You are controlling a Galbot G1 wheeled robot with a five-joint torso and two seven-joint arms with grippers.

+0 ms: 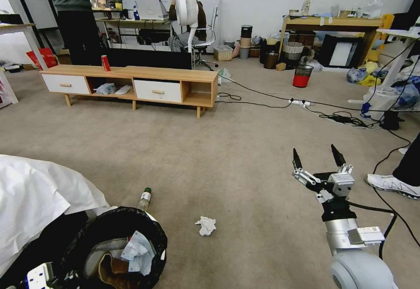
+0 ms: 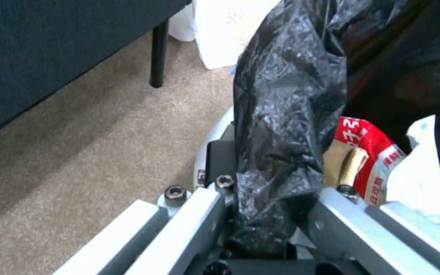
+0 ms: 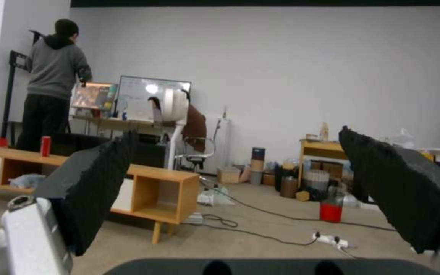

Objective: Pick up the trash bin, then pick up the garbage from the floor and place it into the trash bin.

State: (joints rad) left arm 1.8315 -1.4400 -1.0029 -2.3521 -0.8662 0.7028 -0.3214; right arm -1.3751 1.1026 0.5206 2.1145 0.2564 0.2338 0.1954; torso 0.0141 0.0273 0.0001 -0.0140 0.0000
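The trash bin (image 1: 116,247) hung low at my left side, close to the carpet. My left gripper (image 2: 266,214) was pinched tight on its rim and the crinkly black bag (image 2: 286,114). A red-and-white packet (image 2: 370,152) and some tissue lay inside it. One crumpled white tissue (image 1: 206,225) sat on the floor just beside the bin. A clear bottle with a green cap (image 1: 145,198) lay right behind the rim. My right gripper (image 1: 318,157) was up in the air, well away from both, with its jaws spread wide and nothing in them. I thought the tissue was the easy one. To do it well, I needed to come straight down over it, pinch softly, and keep the bin steady.
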